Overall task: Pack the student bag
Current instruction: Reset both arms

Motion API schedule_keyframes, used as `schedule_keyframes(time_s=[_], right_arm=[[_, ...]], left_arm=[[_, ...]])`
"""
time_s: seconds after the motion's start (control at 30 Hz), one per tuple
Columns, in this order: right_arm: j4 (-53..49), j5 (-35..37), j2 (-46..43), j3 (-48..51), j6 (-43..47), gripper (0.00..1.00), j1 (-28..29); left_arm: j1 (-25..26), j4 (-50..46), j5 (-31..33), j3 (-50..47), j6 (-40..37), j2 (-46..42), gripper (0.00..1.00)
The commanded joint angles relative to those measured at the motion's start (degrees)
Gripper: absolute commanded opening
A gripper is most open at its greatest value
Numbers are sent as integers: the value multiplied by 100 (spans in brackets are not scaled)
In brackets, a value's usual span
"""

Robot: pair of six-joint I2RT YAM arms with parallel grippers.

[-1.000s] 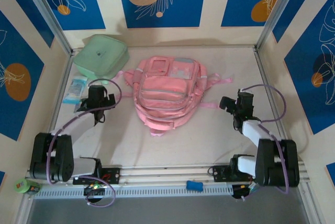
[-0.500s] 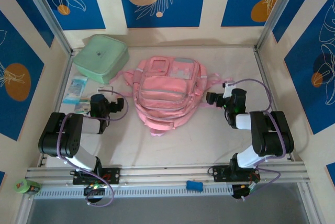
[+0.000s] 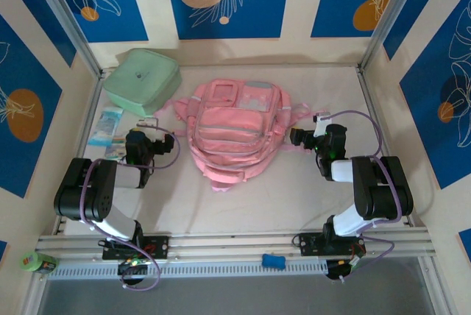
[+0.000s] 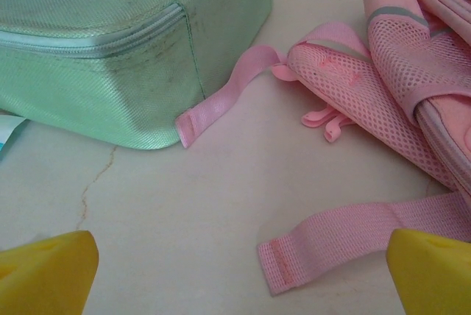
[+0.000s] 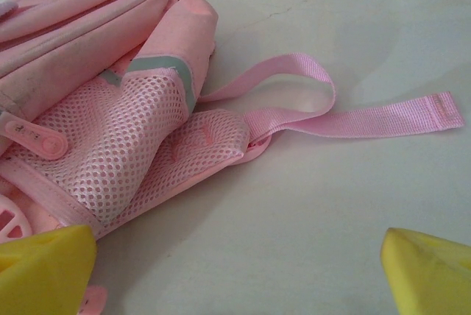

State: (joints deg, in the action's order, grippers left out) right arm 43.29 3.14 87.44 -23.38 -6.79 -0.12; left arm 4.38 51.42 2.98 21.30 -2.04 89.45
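**Item: pink backpack** (image 3: 232, 135) — lies flat at the middle of the surface (image 3: 287, 197), toward the far wall, front pockets facing up.

- Side mesh panels: one seen from the left wrist (image 4: 346, 83), one from the right wrist (image 5: 125, 153).
- Loose straps spread on the surface on both sides. One strap end (image 4: 221, 98) touches the near corner of the green zip case (image 4: 110, 43). Another (image 4: 331, 245) lies flat between the left fingertips (image 4: 44, 271).
- On the right side, a looped strap (image 5: 353, 120) trails away from the bag.

**Left jaws** — wide, holding nothing, low beside the bag's left side.

**Right jaws** — wide, holding nothing (yellow fingertips (image 5: 430, 271) at the frame corners), low beside the bag's right side.

**Also present:** green zip case (image 3: 142, 77) at the far left corner; a blue-and-white packet (image 3: 109, 125) just in front of it.
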Motion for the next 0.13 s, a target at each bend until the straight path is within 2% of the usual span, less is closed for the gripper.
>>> schedule_keyframes(time_s=[0.0,0.1], right_arm=[[172,-21,-6,-112,97,99,-36],[227,23,-29,-68,114,99,-14]], left_arm=[[-71,189,-123,48,-72,15,99],[-77,188,-131,47,-68,20,99]])
